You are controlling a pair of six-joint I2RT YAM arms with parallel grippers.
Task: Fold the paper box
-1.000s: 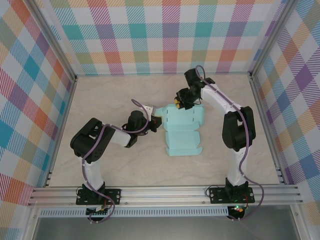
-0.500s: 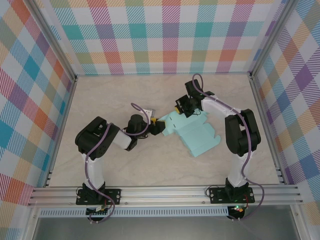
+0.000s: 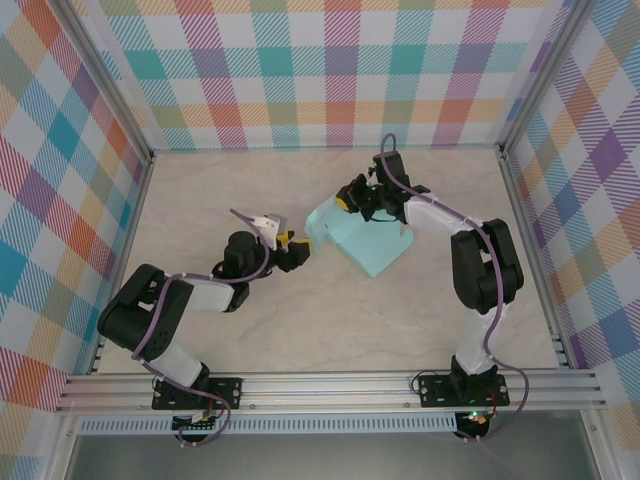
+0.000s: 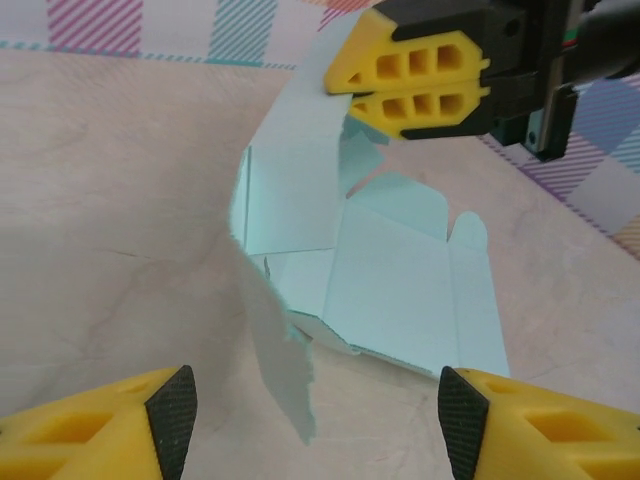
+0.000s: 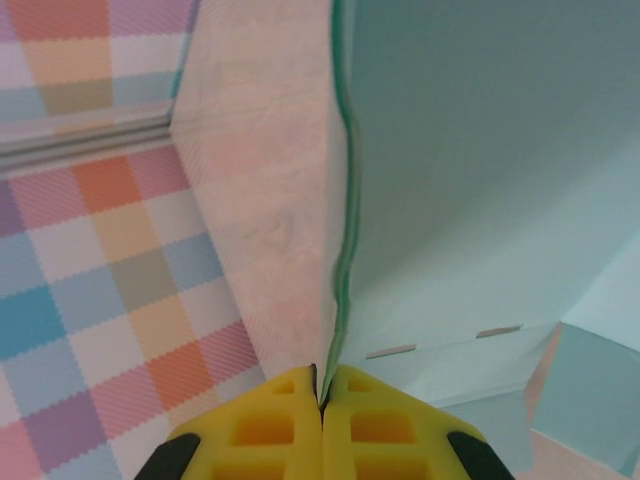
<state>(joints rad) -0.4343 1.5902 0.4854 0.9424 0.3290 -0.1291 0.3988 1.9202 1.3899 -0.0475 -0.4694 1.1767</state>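
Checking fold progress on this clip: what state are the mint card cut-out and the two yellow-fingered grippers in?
pale mint-turquoise thin card paper box: an open cut-out, not yet box-shaped; one end is lifted and bent upward, the lower panels lie flat.
right gripper: shut on the paper box's raised edge.
left gripper: open, holding nothing, facing the paper box.
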